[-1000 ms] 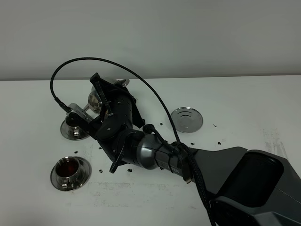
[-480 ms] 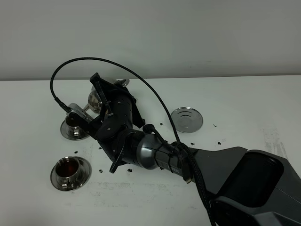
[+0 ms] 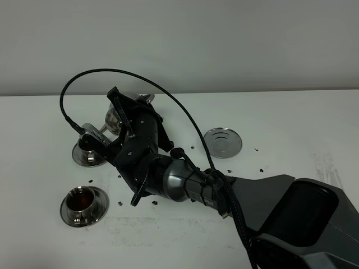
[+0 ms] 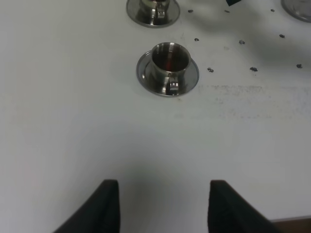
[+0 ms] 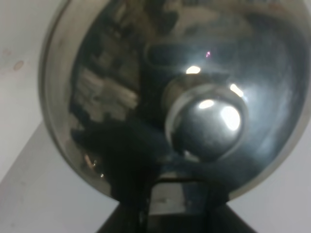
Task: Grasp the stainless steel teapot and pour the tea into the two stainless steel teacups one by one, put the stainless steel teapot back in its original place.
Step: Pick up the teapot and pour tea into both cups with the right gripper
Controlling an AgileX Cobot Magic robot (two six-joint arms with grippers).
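Right tool (image 3: 130,120) clenched on shiny rounded steel teapot (image 3: 114,119), small steel teacup (image 3: 87,148) just beneath. Left tool (image 4: 164,184) parted, empty; tea-filled steel teacup (image 4: 170,60) ahead.

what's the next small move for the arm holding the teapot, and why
Probably tip the stainless steel teapot a touch further over the far teacup: the near teacup already holds red tea, and the far one's fill is hidden.

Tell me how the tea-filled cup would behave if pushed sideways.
The filled teacup would probably slide rather than tip: it is squat and sits on a wide saucer. Polished steel on the smooth table looks slippery. Its open top means the tea could slosh out.
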